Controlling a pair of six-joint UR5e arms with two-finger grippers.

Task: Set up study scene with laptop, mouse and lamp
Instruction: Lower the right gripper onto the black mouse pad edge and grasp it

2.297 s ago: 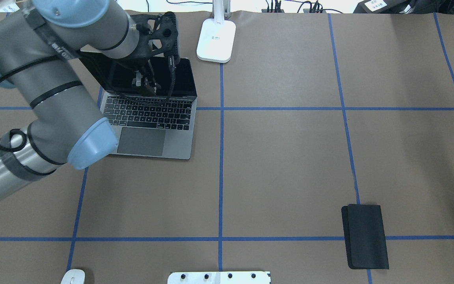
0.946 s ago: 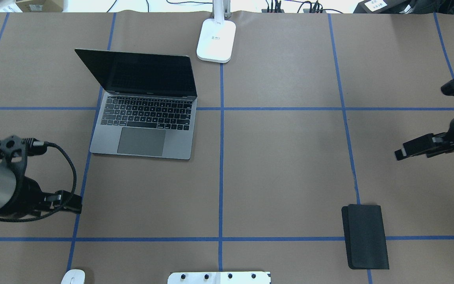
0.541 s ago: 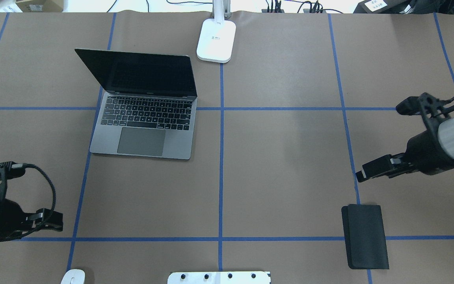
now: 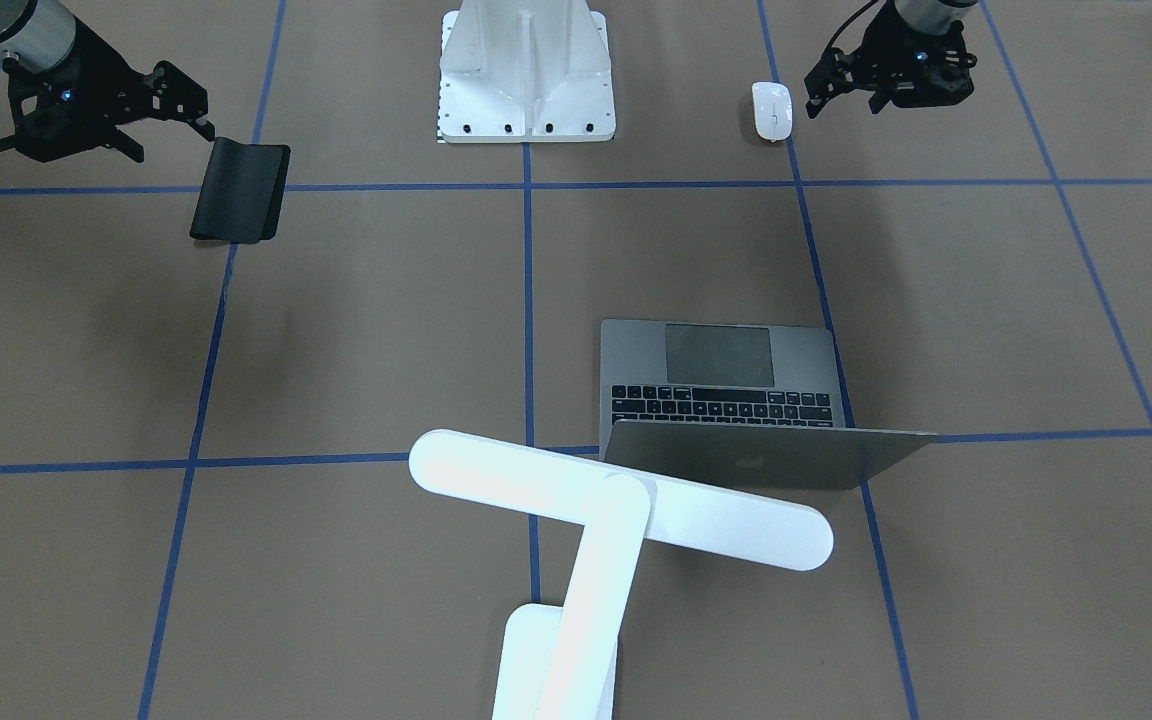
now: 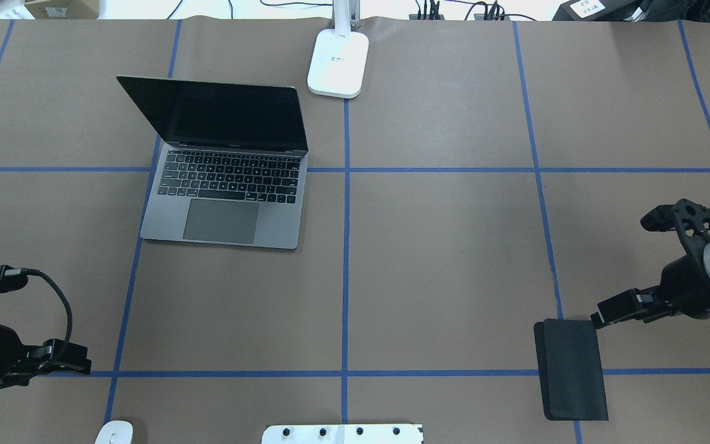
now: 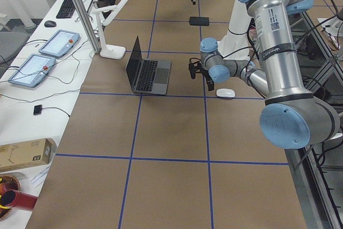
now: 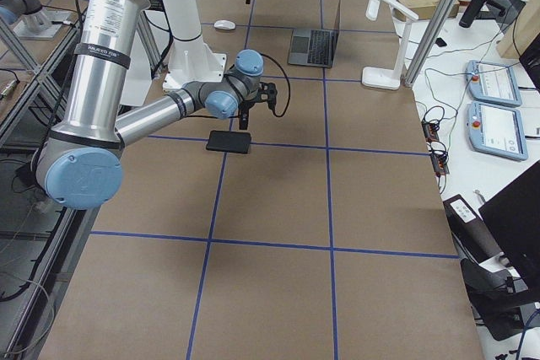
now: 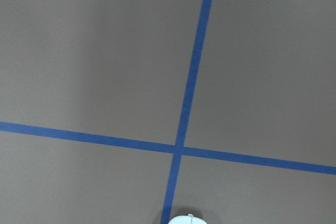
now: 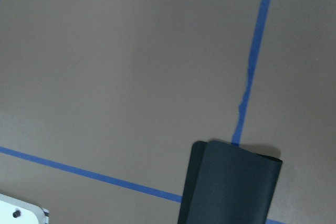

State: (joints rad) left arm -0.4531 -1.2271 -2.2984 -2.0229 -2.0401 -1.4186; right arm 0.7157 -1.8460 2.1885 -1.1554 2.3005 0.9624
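The laptop [image 5: 225, 185] stands open on the table's far left, and it also shows in the front-facing view [image 4: 726, 385]. The lamp's base [image 5: 338, 61] sits at the far edge, and its bar head [image 4: 626, 500] hangs near the laptop lid. The mouse [image 5: 114, 433] lies at the near left edge, and it also shows in the front-facing view [image 4: 772, 110]. My left gripper [image 5: 81, 365] hovers empty just beyond the mouse. My right gripper [image 5: 601, 316] hovers empty at the far right corner of the black mouse pad [image 5: 571, 370]. Both grippers are open.
The white bolted pedestal [image 4: 526, 70] stands at the near middle edge. Blue tape lines divide the brown table [image 5: 441, 259] into a grid. Tablets, cables and boxes lie on the side bench [image 6: 43, 57] beyond the lamp.
My left arm has drawn back from the laptop screen to the near left, close to the mouse. My right arm has come in from the right and moved down to the mouse pad's corner.
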